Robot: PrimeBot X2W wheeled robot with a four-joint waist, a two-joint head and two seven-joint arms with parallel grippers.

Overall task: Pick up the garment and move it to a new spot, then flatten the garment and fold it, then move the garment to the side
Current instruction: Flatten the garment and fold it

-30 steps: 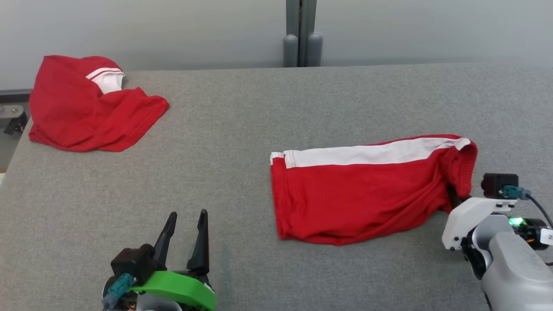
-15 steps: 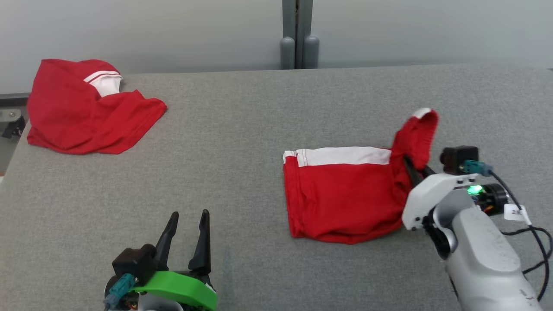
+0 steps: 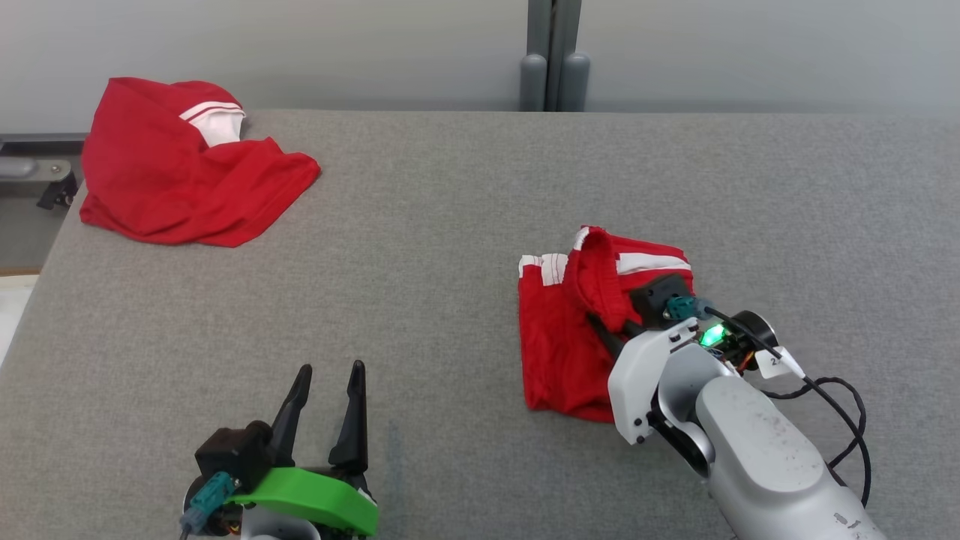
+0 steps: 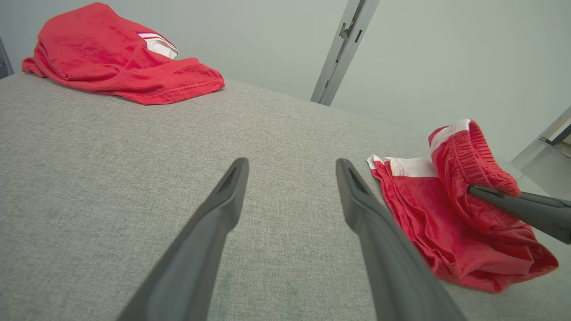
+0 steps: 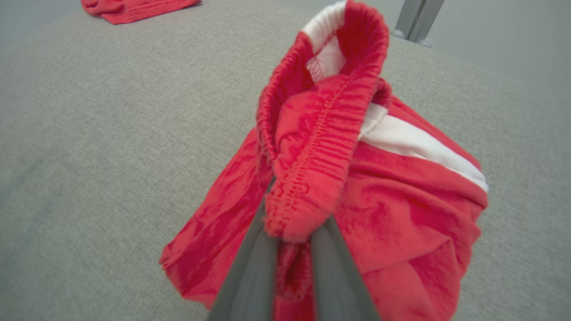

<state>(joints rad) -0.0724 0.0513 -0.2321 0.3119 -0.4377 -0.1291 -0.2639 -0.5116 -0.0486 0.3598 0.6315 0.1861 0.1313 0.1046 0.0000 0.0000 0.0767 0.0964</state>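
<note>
Firmly, the right fingers (image 5: pixel 252 276) pinch the waistband (image 5: pixel 312 169) of the garment (image 5: pixel 401 214).

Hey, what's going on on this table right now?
The robot's right gripper is shut on the elastic waistband of the red shorts, holding that end raised over the rest, which lies on the grey table: a fold half made. The left gripper is open and holds nothing, near the table's front edge. A second red garment lies crumpled at the far left corner.

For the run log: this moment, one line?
phase: fold | right hand: shut on red shorts waistband | left hand: open, empty
</note>
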